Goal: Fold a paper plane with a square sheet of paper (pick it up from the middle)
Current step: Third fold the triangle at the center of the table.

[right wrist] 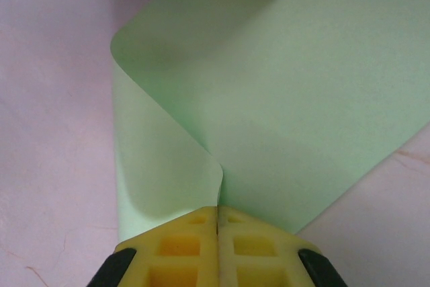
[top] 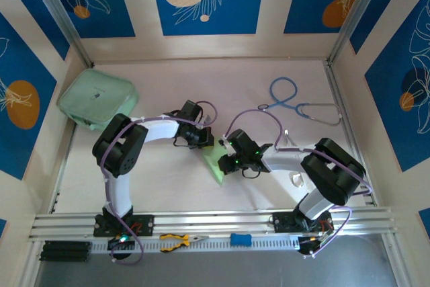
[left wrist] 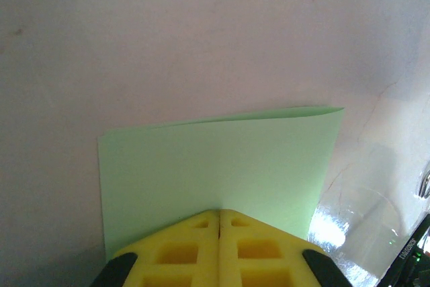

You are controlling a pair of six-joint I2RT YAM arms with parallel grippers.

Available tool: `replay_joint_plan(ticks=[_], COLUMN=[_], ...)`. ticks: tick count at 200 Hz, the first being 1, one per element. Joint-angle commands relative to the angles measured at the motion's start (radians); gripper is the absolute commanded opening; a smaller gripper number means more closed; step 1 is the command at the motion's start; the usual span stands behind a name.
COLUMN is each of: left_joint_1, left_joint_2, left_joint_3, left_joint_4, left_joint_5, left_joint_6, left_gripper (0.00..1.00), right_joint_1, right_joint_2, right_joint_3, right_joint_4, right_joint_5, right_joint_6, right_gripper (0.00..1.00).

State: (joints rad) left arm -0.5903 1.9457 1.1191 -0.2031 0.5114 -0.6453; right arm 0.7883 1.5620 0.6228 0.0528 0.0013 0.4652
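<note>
When viewed from above, found mid-table: the square sheet of paper [top: 216, 171], caught between the left gripper [top: 205, 143] and the right gripper [top: 224, 162], well apart from the mint pouch [top: 97, 101] and the stethoscope [top: 299, 105]. Judged an early fold, with no nose or centre crease to be seen. Keep both wrists low and close together, so as not to drag the sheet across the table [top: 168, 186].

Through the left wrist camera: yellow fingers [left wrist: 178, 253] pressed together, apparently clamped on the near edge of the paper, flat ahead, with a doubled layer showing at the far right corner. Treat this grip as the anchor. Hold firm, without twisting, to keep the lower layer square and still.

Through the right wrist camera: fingertips [right wrist: 181, 247] shut tight on a curled-over flap of the sheet, the loop rounded and not yet creased, the other gripper's yellow finger at the far edge of the paper. Carry the flap across to bring edge onto edge. Check the corners for alignment before pressing, then flatten the loop from the middle outward. Avoid pulling sideways: likely to skew the crease or tear such thin paper. Avoid lifting high too, a limp sheet being prone to sag and slip. Release only once flat and sharply creased.
</note>
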Motion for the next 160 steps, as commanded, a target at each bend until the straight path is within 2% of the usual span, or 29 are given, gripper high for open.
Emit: replay_joint_plan(ticks=[1,35,59,90,113,146,160], left_joint_1=[-0.009,-0.008,-0.008,-0.006,-0.006,-0.007,-0.011], left_joint_2=[-0.025,-0.059,-0.104,-0.192,-0.268,-0.364,-0.393], left_joint_3=[-0.003,0.038,0.053,-0.006,-0.091,-0.281,-0.37], left_joint_4=[-0.057,-0.098,-0.131,-0.096,-0.015,0.202,0.32], left_joint_5=[-0.019,-0.036,-0.07,-0.085,-0.021,0.085,0.113], left_joint_6=[0.01,0.041,0.053,0.017,-0.028,-0.151,-0.224], left_gripper=[0.07,0.12,0.21,0.27,0.18,0.01,0.0], right_joint_1=[0.006,0.005,0.002,-0.001,-0.005,-0.01,-0.011], right_joint_2=[0.016,0.021,0.026,0.027,0.024,0.017,0.018], right_joint_3=[-0.005,-0.006,-0.006,-0.007,-0.014,-0.026,-0.027], right_joint_4=[-0.011,-0.007,-0.002,0.005,0.009,0.021,0.026], right_joint_5=[0.025,0.02,0.014,0.01,0.012,0.014,0.014], right_joint_6=[0.009,0.006,0.006,0.009,0.012,0.022,0.026], right_gripper=[0.02,0.02,0.02,0.02,0.02,0.02,0.02])
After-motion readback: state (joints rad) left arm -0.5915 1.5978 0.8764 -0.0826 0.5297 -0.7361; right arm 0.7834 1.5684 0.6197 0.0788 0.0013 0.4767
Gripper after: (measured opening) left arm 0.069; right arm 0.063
